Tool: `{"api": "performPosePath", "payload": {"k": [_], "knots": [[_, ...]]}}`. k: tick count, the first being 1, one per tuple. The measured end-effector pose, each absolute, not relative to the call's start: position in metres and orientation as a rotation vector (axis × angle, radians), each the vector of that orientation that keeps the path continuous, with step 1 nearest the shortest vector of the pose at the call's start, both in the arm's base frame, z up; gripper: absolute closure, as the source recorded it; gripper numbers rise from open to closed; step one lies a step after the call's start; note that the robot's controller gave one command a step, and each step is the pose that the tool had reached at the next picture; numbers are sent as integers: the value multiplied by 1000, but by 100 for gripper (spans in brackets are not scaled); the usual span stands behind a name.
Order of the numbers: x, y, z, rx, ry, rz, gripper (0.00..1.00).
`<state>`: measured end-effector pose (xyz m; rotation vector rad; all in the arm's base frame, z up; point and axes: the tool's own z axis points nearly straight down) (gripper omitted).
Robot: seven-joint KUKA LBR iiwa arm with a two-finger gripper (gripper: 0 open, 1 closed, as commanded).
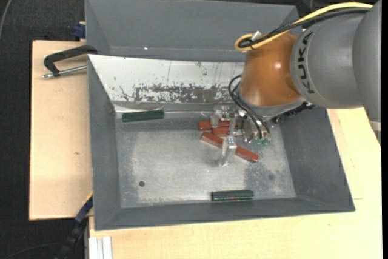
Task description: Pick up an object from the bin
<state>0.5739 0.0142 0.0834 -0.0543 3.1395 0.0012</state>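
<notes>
Camera view: we find the gripper [228,153] lowered among the red flat pieces [212,138], right of centre in the grey bin [182,27]. We cannot tell its opening or hold. The far green bar [143,116] and the near green bar [232,195] lie well apart.

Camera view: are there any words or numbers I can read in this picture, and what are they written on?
"KUKA": dark letters running sideways on the robot's grey arm.
Nothing else can be read: the red pieces, the two dark green bars and the grey bin show no writing.
</notes>
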Motion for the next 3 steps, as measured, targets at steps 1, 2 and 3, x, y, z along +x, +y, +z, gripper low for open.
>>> {"api": "performPosePath", "payload": {"k": [1, 2, 3], "knots": [[569, -20, 72, 233, 3130, 4, 0], [575, -20, 78, 230, 3107, 4, 100], [574, -3, 217, 242, 3118, 4, 100]]}}
